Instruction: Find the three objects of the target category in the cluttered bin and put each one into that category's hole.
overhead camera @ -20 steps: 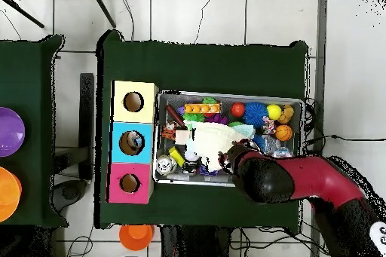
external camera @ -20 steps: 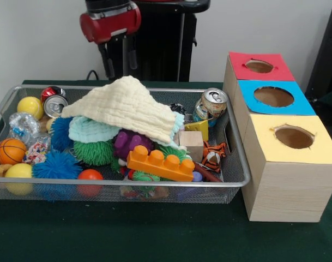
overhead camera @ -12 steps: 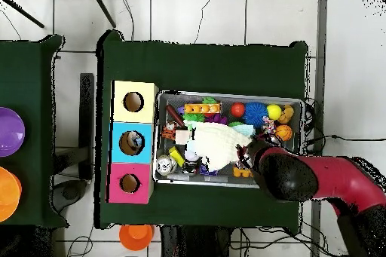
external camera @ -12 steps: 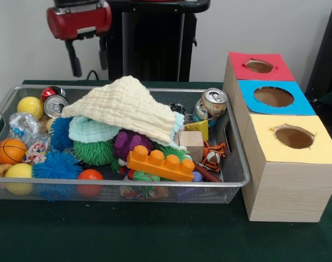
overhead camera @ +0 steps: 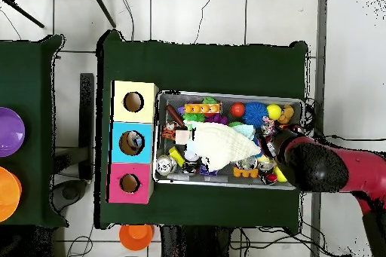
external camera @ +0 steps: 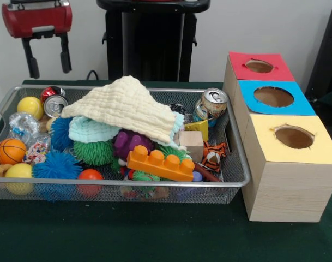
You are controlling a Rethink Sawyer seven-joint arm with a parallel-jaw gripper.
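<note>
two open fingers, hand [external camera: 47,59] above bin [external camera: 231,143] corner.

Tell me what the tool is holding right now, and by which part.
Nothing. The tool hangs open and empty above the far corner of the bin, with clear space between its fingers.

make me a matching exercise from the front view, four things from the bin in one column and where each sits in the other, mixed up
Things:
1. orange building block
2. cream cloth
3. upright soda can
4. small basketball

Places:
A. leaning in the bin's far right corner, nearest the blue-topped box
B. at the bin's left edge, beside a yellow ball
C. draped over the middle of the pile
D. near the front rim, in front of the purple toy

Pairs: 1-D, 2-C, 3-A, 4-B
</note>
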